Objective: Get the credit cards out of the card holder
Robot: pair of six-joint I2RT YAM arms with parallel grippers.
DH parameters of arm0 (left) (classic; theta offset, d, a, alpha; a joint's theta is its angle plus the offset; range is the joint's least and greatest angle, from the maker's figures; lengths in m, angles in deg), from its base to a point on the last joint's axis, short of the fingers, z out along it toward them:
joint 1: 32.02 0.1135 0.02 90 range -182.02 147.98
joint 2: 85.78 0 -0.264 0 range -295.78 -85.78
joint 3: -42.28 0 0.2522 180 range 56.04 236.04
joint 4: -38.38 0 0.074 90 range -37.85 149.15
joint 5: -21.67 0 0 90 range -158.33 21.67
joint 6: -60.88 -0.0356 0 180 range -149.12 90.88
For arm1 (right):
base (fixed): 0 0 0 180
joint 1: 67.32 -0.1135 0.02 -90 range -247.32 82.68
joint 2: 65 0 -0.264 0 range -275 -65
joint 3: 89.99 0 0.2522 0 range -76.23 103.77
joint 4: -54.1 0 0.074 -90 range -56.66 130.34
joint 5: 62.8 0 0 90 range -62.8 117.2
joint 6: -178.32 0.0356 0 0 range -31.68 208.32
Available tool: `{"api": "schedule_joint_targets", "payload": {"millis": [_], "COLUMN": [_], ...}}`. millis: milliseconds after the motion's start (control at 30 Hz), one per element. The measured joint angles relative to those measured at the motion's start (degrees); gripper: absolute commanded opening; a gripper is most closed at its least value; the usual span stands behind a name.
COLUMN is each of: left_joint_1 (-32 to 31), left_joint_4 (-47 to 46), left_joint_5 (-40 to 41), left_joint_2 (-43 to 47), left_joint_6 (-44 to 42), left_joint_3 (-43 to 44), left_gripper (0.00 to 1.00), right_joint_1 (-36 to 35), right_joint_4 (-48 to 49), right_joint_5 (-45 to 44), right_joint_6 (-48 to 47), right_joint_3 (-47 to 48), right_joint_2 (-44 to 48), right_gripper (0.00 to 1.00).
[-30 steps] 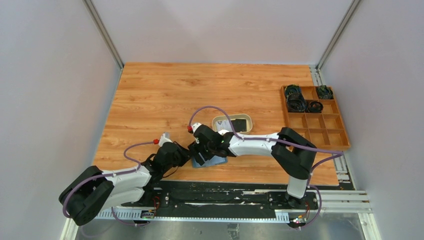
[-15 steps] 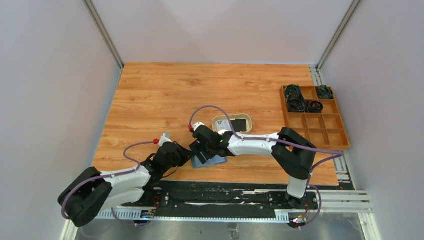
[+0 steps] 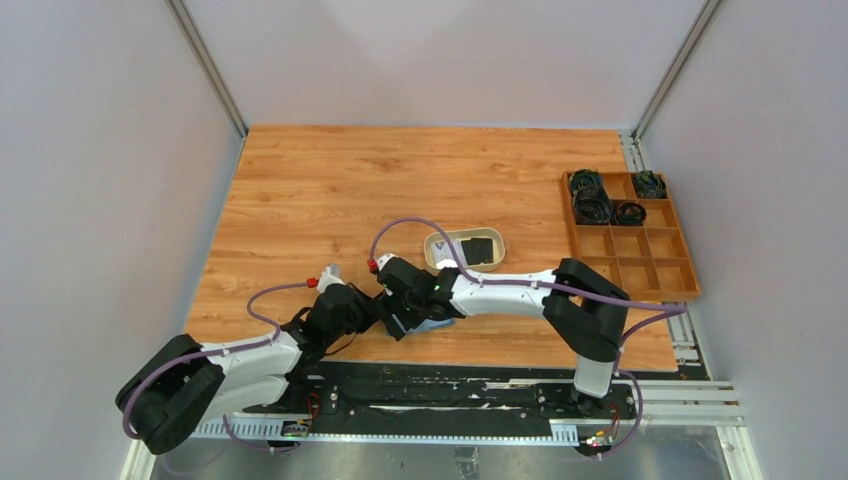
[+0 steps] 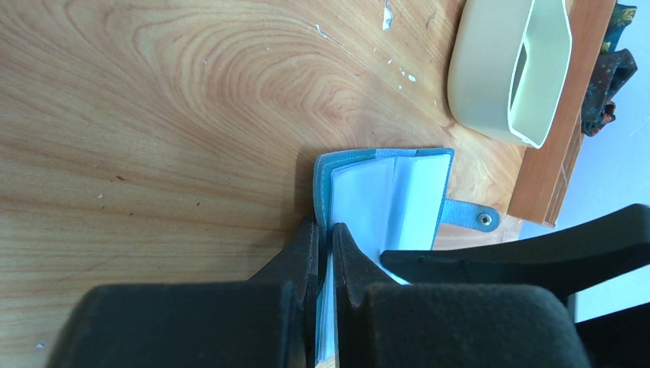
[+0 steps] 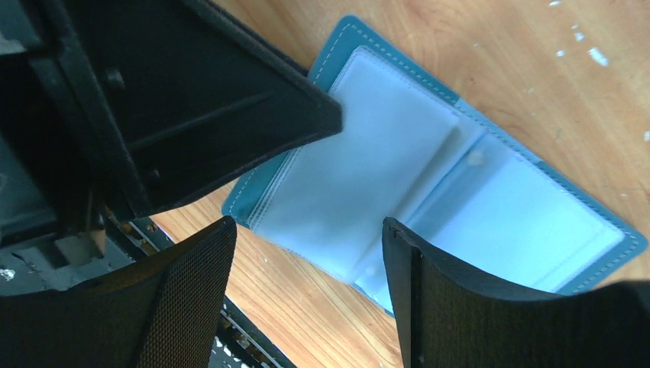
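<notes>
Extraction step, probably late: left gripper (image 4: 324, 232) has its fingers pressed together on one thin leaf at the near edge of the card holder (image 4: 387, 195), pinching it in place. Card holder lies open and flat on the table (image 3: 330, 190), near-middle, between the two grippers, with its snap tab (image 4: 469, 217) sticking out from one edge. Right gripper (image 5: 308, 226) hovers just above it with fingers spread wide and holding nothing, one finger on each side of the clear sleeves. Credit cards (image 3: 480, 247) already lie in the beige oval tray (image 3: 466, 232) just beyond. The wooden organizer (image 3: 640, 270) at far right is not involved. Next move, my read: the right fingers must drop to a sleeve mouth and nip any card edge left there, while the left pinch stops the holder sliding. Thin plastic, so it is easy to grab sleeve instead of card. Left wrist view alone shows the pinch. Right wrist view shows the sleeves face-on, pale and seemingly empty, can't be sure. Top view hides the holder almost wholly under the arms, but alone shows cards in the tray.
</notes>
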Motion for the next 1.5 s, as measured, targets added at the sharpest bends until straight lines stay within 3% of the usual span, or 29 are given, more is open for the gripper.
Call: {"api": "schedule_joint_targets", "payload": {"millis": [600,967,1500], "left_joint_1": [0.0,0.0,0.0], "left_joint_4": [0.4,0.5,0.8], "left_joint_5": [0.1,0.0,0.0], "left_joint_2": [0.0,0.0,-1.3], "left_joint_6": [0.0,-0.3,-1.3], "left_joint_3": [0.1,0.5,1.0], "left_gripper": [0.01,0.03,0.03], "right_joint_1": [-2.0,7.6,9.0], "right_joint_4": [-1.2,7.2,9.3], "right_joint_5": [-5.6,0.0,1.2], "right_joint_6": [2.1,8.8,8.4], "right_joint_3": [0.3,-6.4,-7.9], "right_joint_2": [-1.8,2.2,3.1], "right_gripper": [0.74,0.74,0.72]}}
